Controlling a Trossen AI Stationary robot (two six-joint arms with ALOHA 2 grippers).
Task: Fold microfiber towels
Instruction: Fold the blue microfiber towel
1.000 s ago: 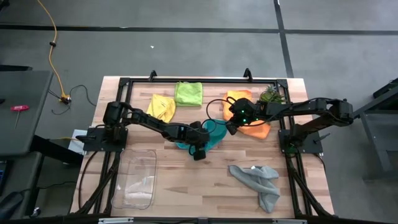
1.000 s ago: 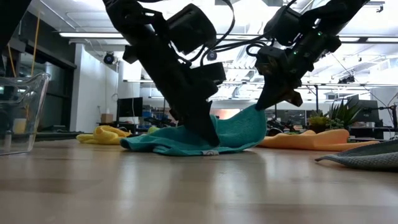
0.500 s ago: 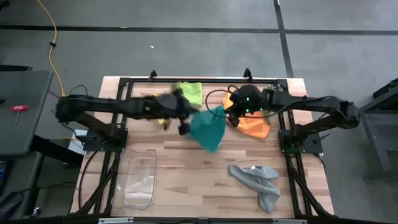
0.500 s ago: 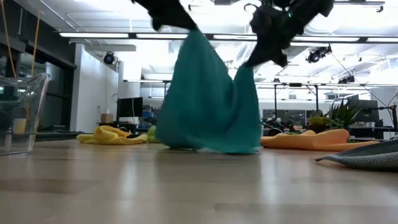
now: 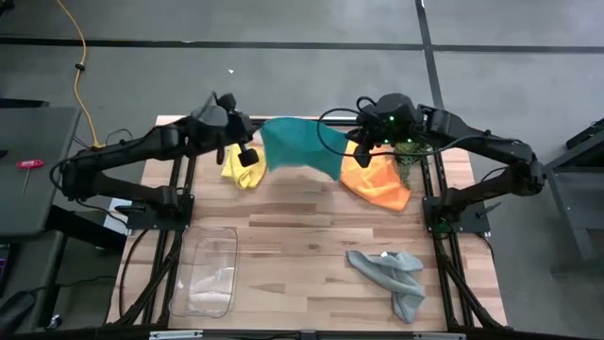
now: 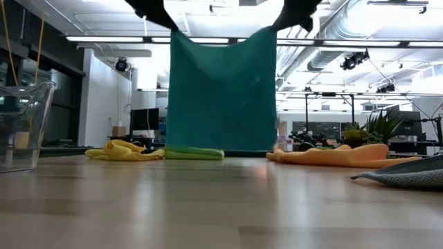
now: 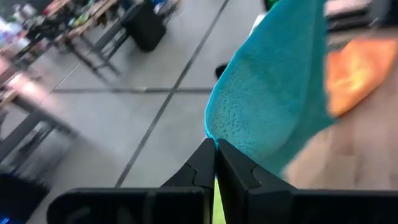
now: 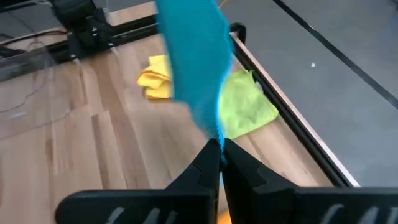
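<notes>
High view shows you the teal towel (image 5: pixel 300 149) stretched in the air over the table's far edge. Your left gripper (image 5: pixel 247 157) is clamped tight on one top corner, and your right gripper (image 5: pixel 362 151) is pinched on the other. Low view has the towel hanging flat above the lime green towel (image 6: pixel 194 153).

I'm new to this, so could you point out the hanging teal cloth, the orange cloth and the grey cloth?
Teal microfiber towel (image 6: pixel 221 97), low view, middle of the hanging sheet.
Orange microfiber towel (image 5: pixel 379 185), high view, its middle.
Grey microfiber towel (image 5: pixel 392 272), high view, its crumpled middle.
</notes>
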